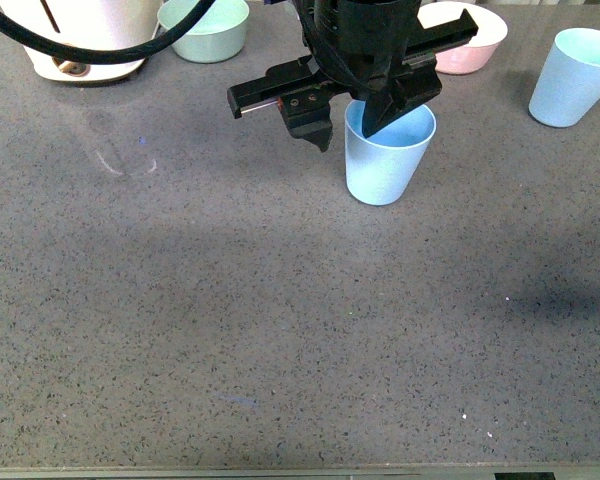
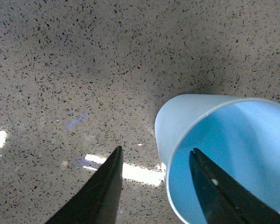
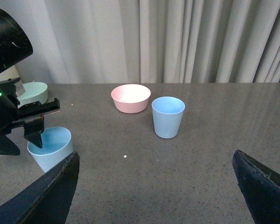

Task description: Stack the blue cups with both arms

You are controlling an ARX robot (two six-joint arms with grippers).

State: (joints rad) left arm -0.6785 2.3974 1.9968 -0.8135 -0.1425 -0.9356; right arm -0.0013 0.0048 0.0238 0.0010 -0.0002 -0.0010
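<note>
The left gripper's (image 1: 347, 138) fingers (image 2: 102, 191) stand apart, straddling the near blue cup (image 1: 385, 165) at its 9 o'clock wall, one inside and one outside; judged a set-up for a rim pinch. The right gripper (image 3: 155, 161) gapes wide, holding nothing. The second blue cup (image 1: 575, 80) stands upright at 2 o'clock, well apart. Both cups are empty, as is the pink bowl (image 1: 475, 55).

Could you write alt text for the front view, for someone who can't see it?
The black left tool straddles the rim of a blue cup on a grey table, one finger inside, one outside. A second blue cup stands far right; a pink bowl and a green bowl sit behind.
</note>
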